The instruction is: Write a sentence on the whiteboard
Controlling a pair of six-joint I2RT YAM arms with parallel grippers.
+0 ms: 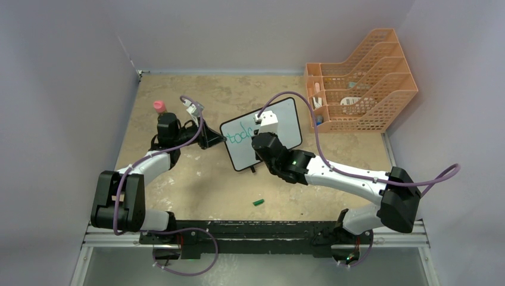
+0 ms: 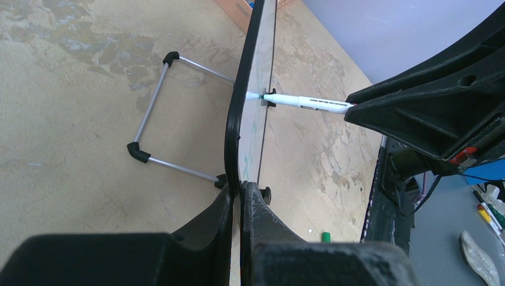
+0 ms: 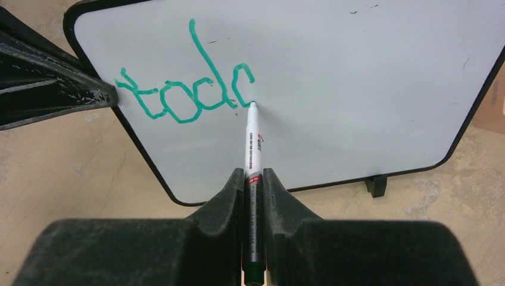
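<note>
The whiteboard point(image 1: 286, 122) stands tilted on the table, with green letters "todc" on its left part point(image 3: 184, 95). My left gripper point(image 1: 218, 140) is shut on the board's left edge point(image 2: 241, 113), one finger on each face point(image 2: 244, 187). Its fingers also show in the right wrist view point(image 3: 53, 89). My right gripper point(image 1: 260, 128) is shut on a white marker point(image 3: 251, 143), with the jaws tight on its barrel point(image 3: 253, 173). The green tip touches the board at the foot of the last letter. The marker also shows in the left wrist view point(image 2: 309, 103).
A green marker cap point(image 1: 258, 202) lies on the table near the front. An orange mesh file rack point(image 1: 357, 80) stands at the back right. A pink-capped bottle point(image 1: 159, 106) stands behind the left arm. The board's wire stand point(image 2: 161, 107) sticks out behind it.
</note>
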